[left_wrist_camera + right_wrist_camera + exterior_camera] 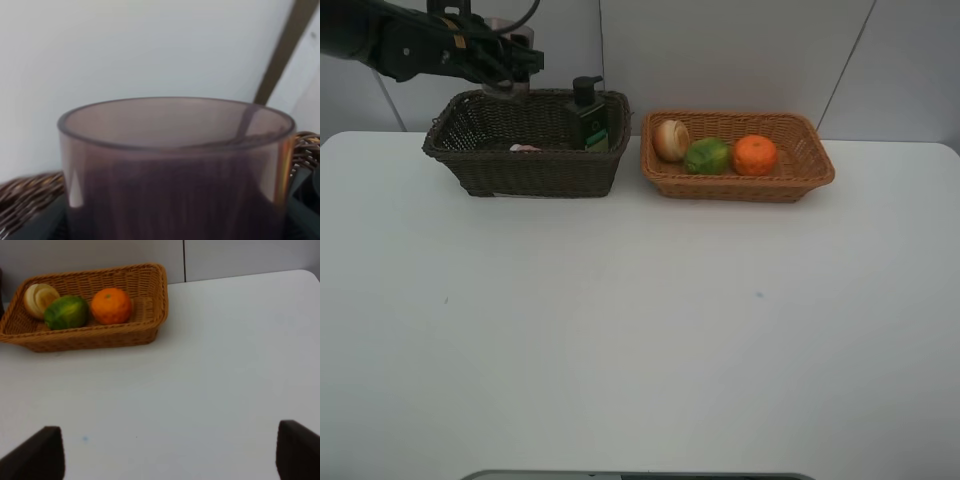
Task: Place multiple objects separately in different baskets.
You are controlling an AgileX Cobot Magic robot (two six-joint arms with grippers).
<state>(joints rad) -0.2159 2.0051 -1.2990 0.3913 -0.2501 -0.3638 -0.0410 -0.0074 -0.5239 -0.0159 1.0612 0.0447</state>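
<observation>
While hanging at upper left of the high view, over the back rim of the dark basket (525,150), grips the cup (175,165) with the left gripper (508,82). Stands fairly wide there, clamped on the cup's sides. Fills most of the left wrist view with that cup: translucent purple, upright, mouth up, dark wicker showing at lower left and right behind it.

Further right inside the dark basket, near the frame's top: pink bottle (525,148) lying low on the floor, mostly hidden by the front wall. Then pump bottle (588,118), upright in the back right corner, touching the wall.

Just beside, right of centre at top: tan basket (740,185), apart from the dark one by a narrow gap. Holds, left to right, pale onion (671,139), green fruit (707,156), orange (755,154), in a row and touching or nearly so.

Cannot be seen from above, the right gripper (170,455). Shows only in its own view, fingertips (35,455) at the lower corners, spread wide, nothing between, over bare white table (640,330).
</observation>
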